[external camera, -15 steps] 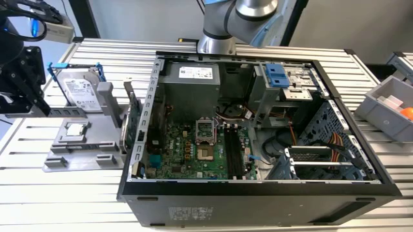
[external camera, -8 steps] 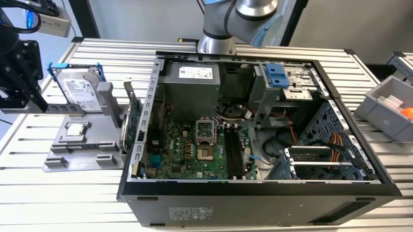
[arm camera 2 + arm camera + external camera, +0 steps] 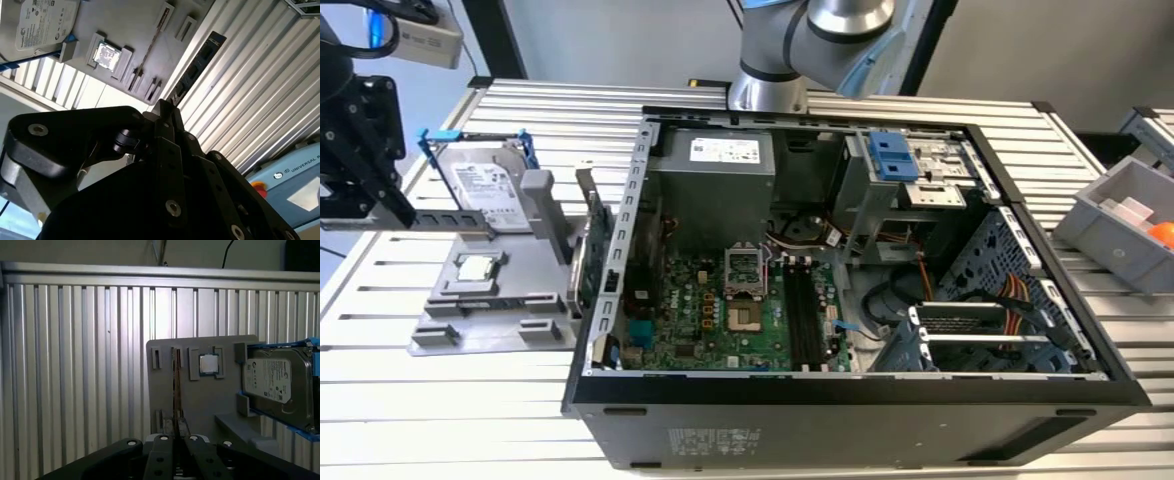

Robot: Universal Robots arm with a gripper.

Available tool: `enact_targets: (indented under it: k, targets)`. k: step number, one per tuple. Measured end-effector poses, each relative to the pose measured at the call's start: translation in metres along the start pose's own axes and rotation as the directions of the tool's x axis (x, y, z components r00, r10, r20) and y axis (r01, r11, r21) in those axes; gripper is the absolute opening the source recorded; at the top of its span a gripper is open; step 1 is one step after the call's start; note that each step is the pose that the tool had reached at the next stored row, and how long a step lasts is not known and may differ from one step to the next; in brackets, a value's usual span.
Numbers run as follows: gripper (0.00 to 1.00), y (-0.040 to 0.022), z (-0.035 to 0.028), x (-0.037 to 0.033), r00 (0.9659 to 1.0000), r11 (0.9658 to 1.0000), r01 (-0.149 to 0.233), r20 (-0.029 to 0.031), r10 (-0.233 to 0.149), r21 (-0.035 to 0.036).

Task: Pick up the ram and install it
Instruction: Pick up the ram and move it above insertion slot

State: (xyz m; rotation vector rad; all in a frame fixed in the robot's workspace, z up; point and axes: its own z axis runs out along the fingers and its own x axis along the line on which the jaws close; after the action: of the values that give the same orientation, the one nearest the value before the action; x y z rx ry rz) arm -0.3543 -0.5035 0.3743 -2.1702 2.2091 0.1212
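Note:
My gripper [image 3: 360, 205] hangs at the exterior view's far left, above the grey parts holder [image 3: 494, 320]. It is shut on the ram [image 3: 447, 220], a thin stick that juts from the fingers toward the hard drive. In the first wrist view the ram [image 3: 176, 390] is edge-on, running out from the closed fingertips [image 3: 165, 440] over the holder [image 3: 200, 400]. The second wrist view has the ram [image 3: 195, 65] as a dark strip reaching out from the gripper [image 3: 165, 107] over the ribbed table. The motherboard's long black slots [image 3: 801, 320] lie inside the open computer case [image 3: 854, 390], well to the exterior view's right.
The holder carries a silver hard drive in a blue frame [image 3: 487, 185], a processor chip [image 3: 476, 267] and a bigger green card with a metal bracket [image 3: 594, 250] beside the case wall. A grey bin [image 3: 1121, 220] stands at the exterior view's right. The arm's base [image 3: 767, 90] rises behind the case.

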Motion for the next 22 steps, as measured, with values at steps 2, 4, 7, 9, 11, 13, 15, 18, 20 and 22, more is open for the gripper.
enact_targets:
  k: [2, 4, 7, 9, 11, 13, 15, 18, 20, 22]
  targets:
    - [0.00, 0.0000, -0.0018, -0.0002, 1.0000, 1.0000, 0.000, -0.0001, 0.000, -0.0001]
    - [0.00, 0.0001, -0.0050, -0.0004, 1.0000, 1.0000, 0.000, 0.0000, 0.000, 0.0000]
    - [0.00, 0.0002, -0.0083, -0.0007, 1.0000, 1.0000, 0.000, 0.0000, 0.000, 0.0000]
    - [0.00, 0.0002, -0.0083, -0.0007, 1.0000, 1.0000, 0.000, 0.0001, 0.000, 0.0001]
    - [0.00, 0.0002, -0.0084, -0.0007, 1.0000, 1.0000, 0.000, 0.0001, 0.000, 0.0002]
    - [0.00, -0.0001, -0.0086, -0.0007, 1.0000, 1.0000, 0.000, -0.0001, 0.000, -0.0001]
    - [0.00, -0.0015, -0.0087, -0.0008, 1.0000, 1.0000, 0.000, -0.0002, 0.000, -0.0002]
    - [0.00, -0.0065, -0.0088, -0.0009, 1.0000, 1.0000, 0.000, -0.0001, 0.000, -0.0002]
    - [0.00, -0.0112, -0.0089, -0.0010, 1.0000, 1.0000, 0.000, -0.0002, 0.000, -0.0004]
    - [0.00, -0.0159, -0.0089, -0.0010, 1.0000, 1.0000, 0.000, 0.0000, 0.000, -0.0004]
